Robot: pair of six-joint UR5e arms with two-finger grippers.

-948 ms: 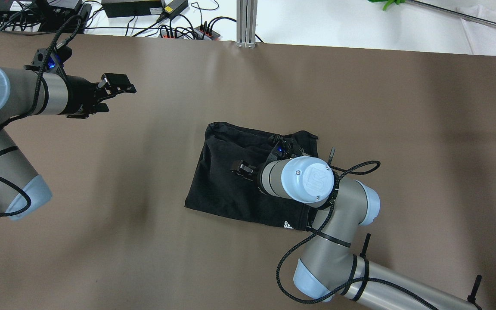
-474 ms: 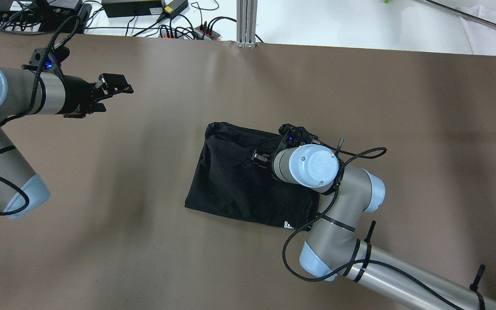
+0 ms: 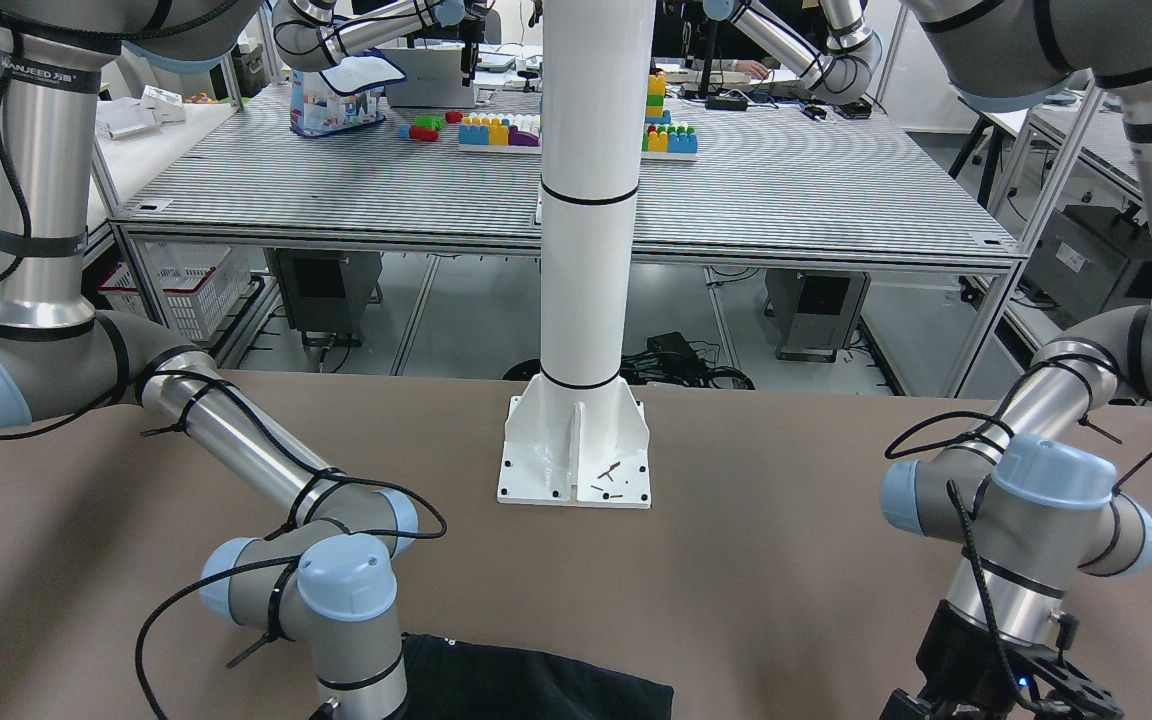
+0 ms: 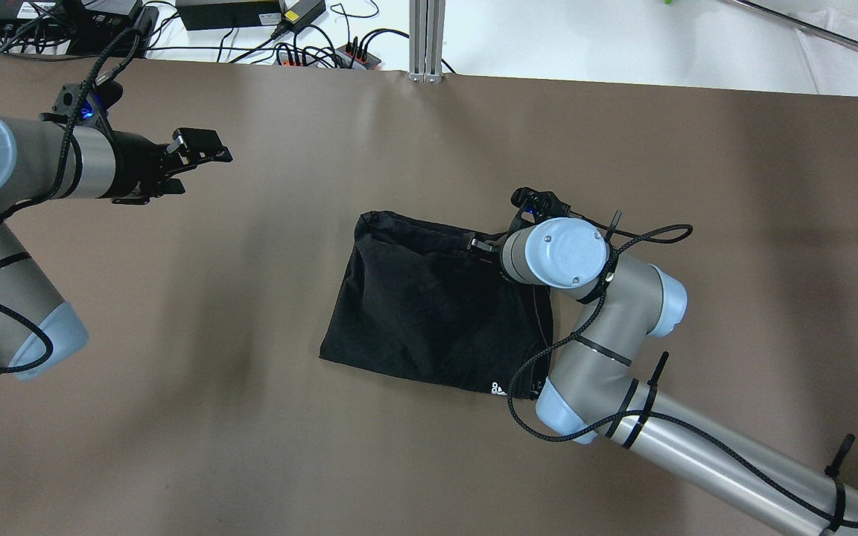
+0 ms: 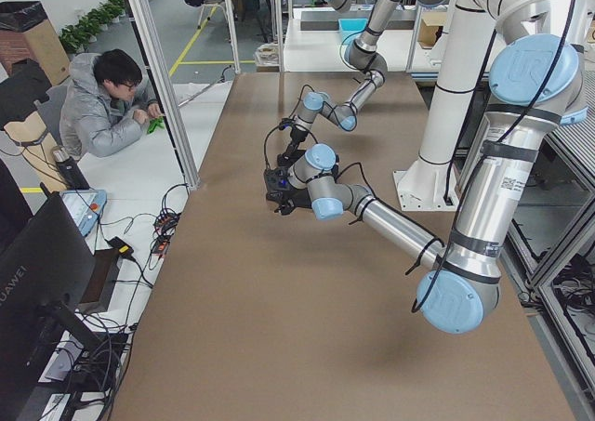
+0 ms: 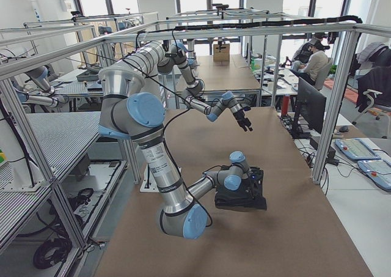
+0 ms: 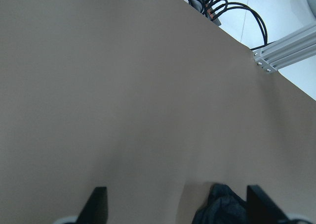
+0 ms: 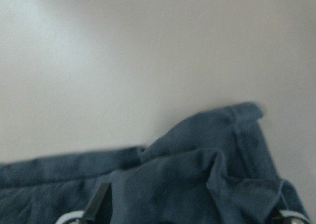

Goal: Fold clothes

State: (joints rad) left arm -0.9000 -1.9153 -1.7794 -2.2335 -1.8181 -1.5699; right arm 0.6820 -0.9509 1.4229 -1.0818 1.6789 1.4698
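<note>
The clothes (image 4: 421, 305) are one black garment lying folded in a rough rectangle mid-table, also seen in the front-facing view (image 3: 536, 690) and the right side view (image 6: 241, 199). My right gripper (image 4: 482, 244) hovers over its far right corner, mostly hidden under the wrist. In the right wrist view the right gripper (image 8: 190, 211) is open, its fingers spread above the rumpled hem (image 8: 232, 130). My left gripper (image 4: 202, 147) hangs open over bare table far to the left. Between its fingertips in the left wrist view (image 7: 180, 206), a bit of the black cloth (image 7: 222, 206) shows.
Cables and power strips (image 4: 310, 52) and an aluminium post (image 4: 427, 37) line the far edge. The white pole's base plate (image 3: 576, 465) stands on the robot's side of the brown table (image 4: 734, 186). A person (image 5: 107, 105) sits beyond the table's far side.
My right wrist has travelled from the garment's middle toward its far right corner. The garment's shape is the same. My left arm has barely moved.
</note>
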